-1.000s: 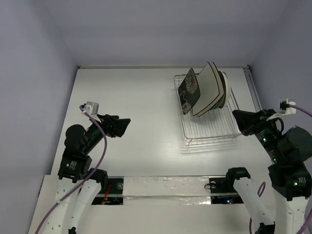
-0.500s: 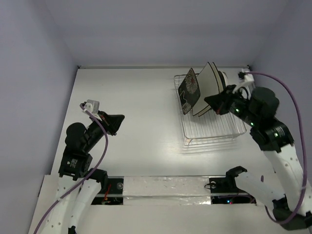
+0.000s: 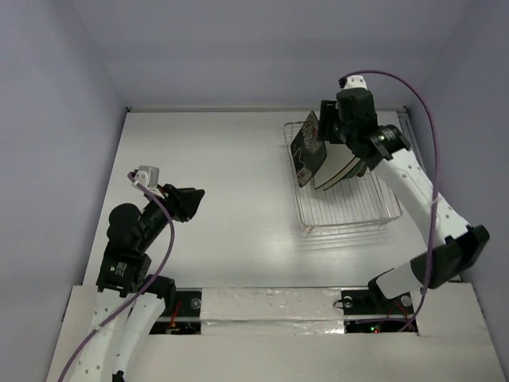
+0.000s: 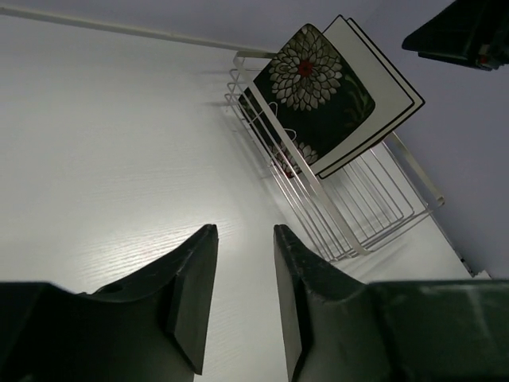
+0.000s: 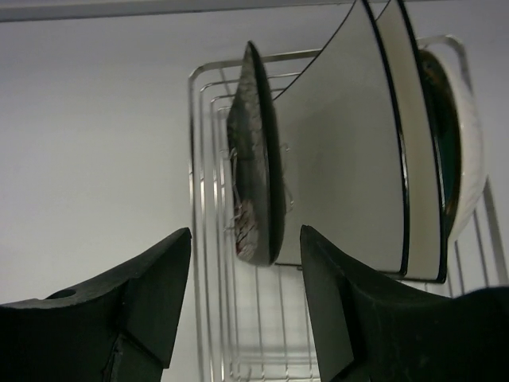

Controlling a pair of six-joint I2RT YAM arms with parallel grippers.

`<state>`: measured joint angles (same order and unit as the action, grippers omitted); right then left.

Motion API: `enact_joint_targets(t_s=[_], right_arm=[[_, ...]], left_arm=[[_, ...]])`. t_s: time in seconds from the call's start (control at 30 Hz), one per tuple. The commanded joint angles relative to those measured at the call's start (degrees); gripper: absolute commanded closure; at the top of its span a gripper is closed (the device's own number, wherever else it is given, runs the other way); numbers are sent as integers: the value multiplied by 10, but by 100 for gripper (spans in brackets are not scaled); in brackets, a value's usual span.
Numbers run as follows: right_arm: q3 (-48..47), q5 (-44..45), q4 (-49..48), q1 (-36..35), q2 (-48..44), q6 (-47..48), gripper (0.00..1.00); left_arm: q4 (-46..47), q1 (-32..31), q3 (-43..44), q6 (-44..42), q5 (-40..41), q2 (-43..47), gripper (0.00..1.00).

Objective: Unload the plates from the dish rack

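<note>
The dish rack (image 3: 350,211) stands at the table's back right, with the plates upright at its far end. The black floral plate (image 3: 308,149) is in front, then two white dark-rimmed square plates (image 5: 350,159), then a round teal plate (image 5: 447,135). My right gripper (image 3: 324,131) hovers open above them. In its wrist view the floral plate (image 5: 258,191) shows edge-on beyond the gap of the gripper (image 5: 246,235), untouched. My left gripper (image 3: 191,203) sits low at the left, open and empty, far from the rack (image 4: 358,207).
The rack's near half (image 5: 262,334) holds only bare wires. White tabletop (image 3: 223,159) stretches between the left arm and the rack. Grey walls close in the back and both sides. The right arm's purple cable (image 3: 425,119) arcs over the rack's right side.
My right arm has swung from the table's right edge up over the rack's far end, and its jaws have opened. The left arm stayed put, with its jaws now narrower than a second ago.
</note>
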<state>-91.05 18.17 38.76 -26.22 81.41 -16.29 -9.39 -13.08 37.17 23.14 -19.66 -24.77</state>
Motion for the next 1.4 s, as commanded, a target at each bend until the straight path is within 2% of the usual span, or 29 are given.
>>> enact_joint_targets(t_s=[0.0, 0.23, 0.33, 0.73, 0.83, 0.87, 0.93, 0.97, 1.0, 1.2, 1.37], right_arm=[[-85, 85, 46, -1, 52, 33, 37], [-189, 107, 105, -1, 182, 50, 39], [-211, 85, 106, 5, 213, 52, 41], [-230, 104, 120, 21, 292, 57, 48], [-237, 121, 129, 21, 298, 63, 57], [-237, 122, 133, 21, 298, 65, 66], [-240, 127, 135, 21, 295, 65, 74], [-241, 126, 135, 21, 293, 65, 87], [-242, 123, 136, 21, 287, 65, 89], [-281, 146, 151, 21, 271, 71, 100], [-323, 160, 160, 21, 245, 82, 100]], left_arm=[[20, -2, -2, 2, 2, 13, 68], [14, -13, 0, 6, 20, 25, 65], [12, -19, 0, 7, 24, 27, 64], [10, -29, 1, 6, 30, 32, 63], [10, -29, 1, 7, 30, 33, 63], [10, -29, 1, 7, 30, 35, 63], [10, -29, 2, 8, 31, 36, 63], [10, -29, 2, 8, 31, 37, 63], [9, -29, 2, 8, 32, 37, 63], [4, -29, 4, 9, 43, 37, 63], [3, -29, 4, 10, 50, 37, 62]])
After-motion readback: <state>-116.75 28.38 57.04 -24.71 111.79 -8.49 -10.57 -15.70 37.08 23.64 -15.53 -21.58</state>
